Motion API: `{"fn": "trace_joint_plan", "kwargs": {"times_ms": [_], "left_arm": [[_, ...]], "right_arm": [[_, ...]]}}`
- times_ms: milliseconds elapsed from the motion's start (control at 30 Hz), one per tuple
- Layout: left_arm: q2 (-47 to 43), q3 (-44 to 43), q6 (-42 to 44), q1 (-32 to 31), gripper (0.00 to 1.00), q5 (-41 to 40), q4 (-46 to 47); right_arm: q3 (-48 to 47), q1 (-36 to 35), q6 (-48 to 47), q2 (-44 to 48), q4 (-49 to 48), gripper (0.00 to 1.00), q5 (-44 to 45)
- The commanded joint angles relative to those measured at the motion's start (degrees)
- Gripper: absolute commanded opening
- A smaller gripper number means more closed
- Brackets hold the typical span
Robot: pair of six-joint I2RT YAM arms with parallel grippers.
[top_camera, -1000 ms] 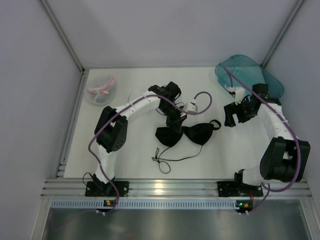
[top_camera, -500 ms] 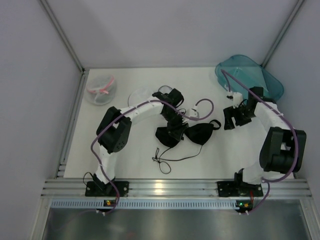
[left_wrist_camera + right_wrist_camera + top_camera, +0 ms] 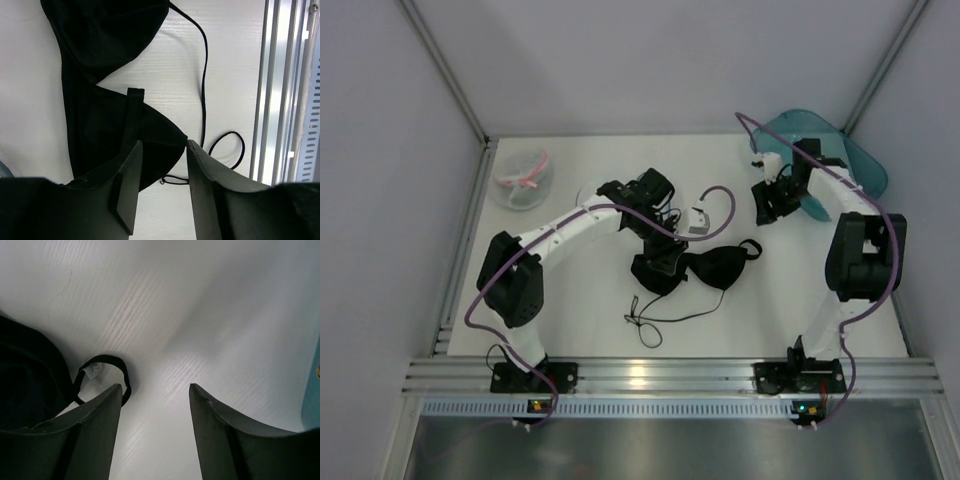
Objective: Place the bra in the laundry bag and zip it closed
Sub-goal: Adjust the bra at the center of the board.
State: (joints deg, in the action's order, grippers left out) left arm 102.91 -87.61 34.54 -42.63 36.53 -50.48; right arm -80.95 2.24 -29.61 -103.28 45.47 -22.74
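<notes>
**Top external view.** A small black fabric bra with two padded cups (image 3: 718,268) lies flat near the middle of the white table (image 3: 770,310). Its thin black strap (image 3: 655,318) trails in a loop towards the near edge. The left gripper (image 3: 665,262) points down over the bra's left cup. The round translucent white mesh laundry bag (image 3: 588,192) sits behind and to the left of the bra, partly hidden by the left arm; the bra is outside it. A similar round mesh bag with a pink rim (image 3: 523,178) stands at the far left corner. A teal plastic bin (image 3: 825,148) occupies the far right corner. The right gripper (image 3: 767,210) hangs just in front of the bin, well apart from the bra's cups.

**Left wrist view.** The left gripper (image 3: 162,147) has its two dark fingers (image 3: 127,190) parted, with nothing pinched between them. One bra cup (image 3: 110,100) lies directly below, its rounded edge crossing the gap. A narrow black band rises beside the left finger; whether they touch cannot be told. The strap (image 3: 225,145) curls near the aluminium rail (image 3: 280,90).

**Right wrist view.** The right gripper (image 3: 155,390) also stands with its fingers (image 3: 220,440) apart, with bare table (image 3: 200,315) showing in the gap. A small black strap loop with a white tag (image 3: 102,371) lies by the left finger, beside a dark cup (image 3: 25,385).
</notes>
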Motion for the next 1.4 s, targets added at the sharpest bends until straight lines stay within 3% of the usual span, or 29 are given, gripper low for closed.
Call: {"fn": "trace_joint_plan", "kwargs": {"times_ms": [0, 167, 533, 633, 667, 767, 1000, 1367], "left_arm": [[0.7, 1.3, -3.7, 0.4, 0.46, -0.2, 1.0], [0.4, 5.0, -5.5, 1.5, 0.45, 1.4, 1.1], [-1.8, 7.0, -8.7, 3.9, 0.43, -0.1, 3.6], [-1.3, 7.8, -9.9, 5.0, 0.43, -0.4, 4.3], [-1.1, 8.0, -10.3, 5.1, 0.42, -0.8, 4.5], [-0.3, 9.3, -11.7, 5.5, 0.40, -2.5, 5.3], [-0.2, 13.7, -15.9, 5.5, 0.38, -6.1, 9.2], [0.7, 13.4, -16.6, 5.6, 0.37, -10.1, 9.3]], "right_arm": [[-2.0, -3.7, -6.2, -3.6, 3.3, 0.56, 2.2], [-1.0, -6.6, -12.4, -4.2, 7.3, 0.54, 4.4], [5.2, -7.9, -12.9, -6.9, 0.5, 0.48, 7.0], [7.2, -8.3, -12.4, -6.1, -1.1, 0.32, 7.8], [7.7, -8.3, -12.1, -5.6, -1.3, 0.19, 8.0], [8.9, -8.3, -9.4, -3.3, -0.9, 0.00, 9.0], [15.2, -8.0, 3.6, 6.2, -5.4, 0.00, 16.1], [15.8, -7.8, 17.7, 9.1, -5.3, 0.00, 28.6]]}}
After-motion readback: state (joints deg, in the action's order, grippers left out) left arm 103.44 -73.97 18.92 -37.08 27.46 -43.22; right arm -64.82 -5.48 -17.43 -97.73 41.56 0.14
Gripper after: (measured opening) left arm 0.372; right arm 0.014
